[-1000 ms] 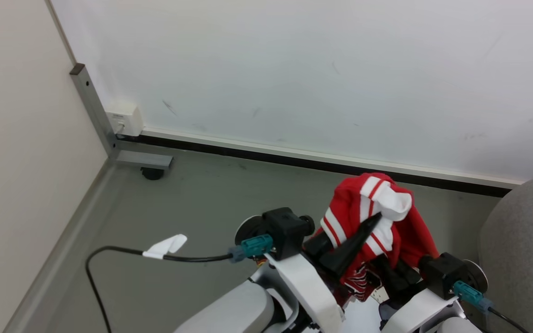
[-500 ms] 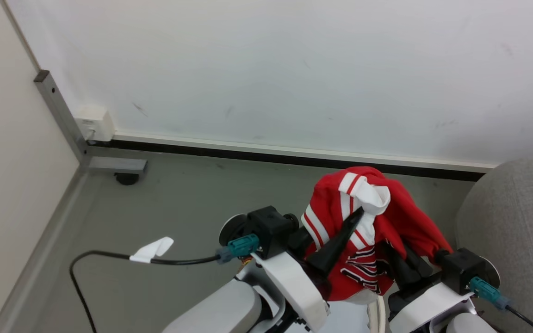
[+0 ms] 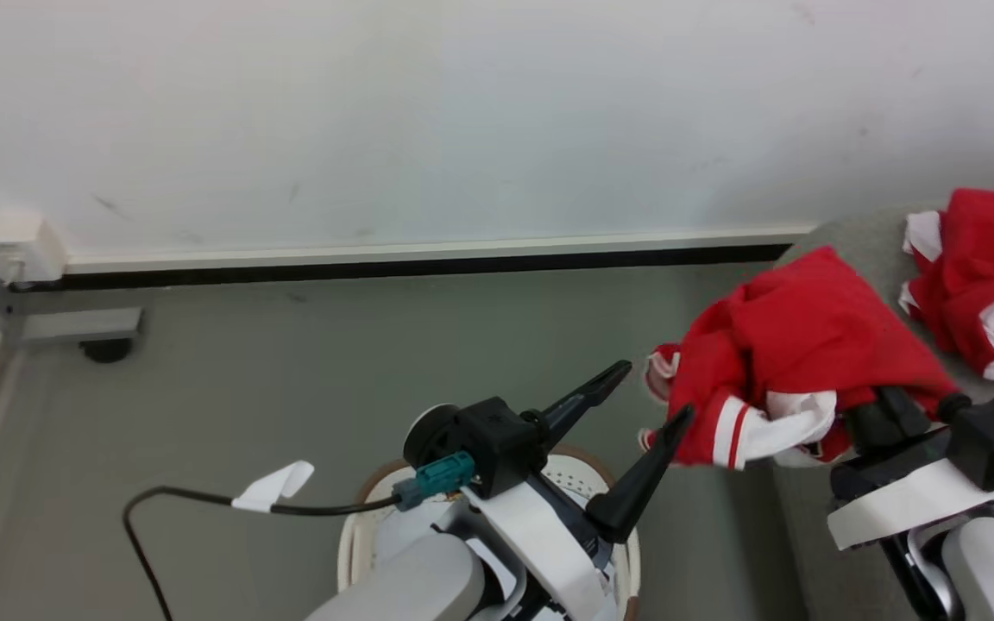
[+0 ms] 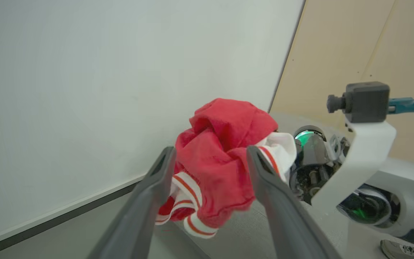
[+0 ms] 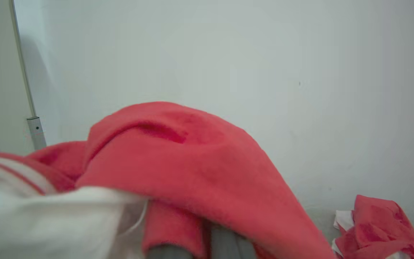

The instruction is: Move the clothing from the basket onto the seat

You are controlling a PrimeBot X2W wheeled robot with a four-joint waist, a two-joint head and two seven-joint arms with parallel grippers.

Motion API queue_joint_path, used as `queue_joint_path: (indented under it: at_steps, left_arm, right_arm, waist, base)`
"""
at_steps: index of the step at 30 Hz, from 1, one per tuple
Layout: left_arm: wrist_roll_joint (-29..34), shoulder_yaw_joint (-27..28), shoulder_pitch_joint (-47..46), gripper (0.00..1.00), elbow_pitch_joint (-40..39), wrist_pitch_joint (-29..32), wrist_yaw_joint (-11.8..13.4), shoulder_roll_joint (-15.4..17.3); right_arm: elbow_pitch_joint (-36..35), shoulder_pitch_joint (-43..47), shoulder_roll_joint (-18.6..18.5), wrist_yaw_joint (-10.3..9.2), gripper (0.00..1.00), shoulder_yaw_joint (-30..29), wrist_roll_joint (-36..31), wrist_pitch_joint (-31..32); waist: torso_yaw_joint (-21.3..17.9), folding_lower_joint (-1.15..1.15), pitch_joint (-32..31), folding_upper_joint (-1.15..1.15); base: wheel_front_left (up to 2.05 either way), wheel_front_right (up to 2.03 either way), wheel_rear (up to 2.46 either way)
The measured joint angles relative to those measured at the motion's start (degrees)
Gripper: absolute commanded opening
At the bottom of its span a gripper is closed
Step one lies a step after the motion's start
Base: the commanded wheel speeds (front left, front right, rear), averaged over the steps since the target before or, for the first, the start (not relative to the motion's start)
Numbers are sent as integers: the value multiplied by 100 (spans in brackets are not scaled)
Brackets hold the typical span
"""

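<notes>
A red garment with white trim [image 3: 795, 341] hangs draped over my right gripper [image 3: 883, 412], which is shut on it at the edge of the grey seat [image 3: 870, 237]. In the right wrist view the same clothing [image 5: 178, 162] covers the dark fingers [image 5: 225, 242]. My left gripper [image 3: 656, 394] stands open just left of the garment with nothing in it; the left wrist view has the cloth [image 4: 221, 154] beyond its spread fingertips [image 4: 165, 158]. A second red garment [image 3: 984, 267] lies on the seat. The cream basket [image 3: 357, 517] sits on the floor under my left arm.
A white wall with a black skirting strip [image 3: 393, 267] runs along the back of the grey-green floor. A metal frame foot on a castor [image 3: 87, 332] stands at the far left. A black cable with a white tag [image 3: 268, 487] trails from my left wrist.
The head camera has swung right, bringing the seat and basket into view. My left gripper has opened and let go of the garment. The right gripper has carried it right, up to the seat.
</notes>
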Motion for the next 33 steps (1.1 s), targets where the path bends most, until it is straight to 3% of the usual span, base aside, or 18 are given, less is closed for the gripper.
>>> queue_joint_path:
  at_steps: [12, 24, 32, 33]
  left_arm:
    - [250, -4, -23, 100, 344, -171, 0, 214]
    - [567, 36, -80, 100, 645, -302, 180, 368]
    - [566, 55, 8, 100, 720, -343, 176, 332]
    - [557, 66, 29, 100, 726, -346, 176, 310]
  right_arm:
    - [-726, 45, -374, 0, 0, -905, -403, 0]
    - [-1034, 544, -8, 0, 0, -1139, -476, 0]
    - [-1017, 642, 23, 0, 0, -1150, -463, 0]
    - [-959, 554, -158, 0, 0, -1177, -368, 0]
  waist:
    - [-1294, 0, 383, 0]
    - [-2588, 0, 723, 0]
    - [-2827, 0, 696, 0]
    - [-2755, 0, 710, 0]
  base:
    - [0, 0, 0]
    - [0, 0, 0]
    - [0, 0, 0]
    - [0, 0, 0]
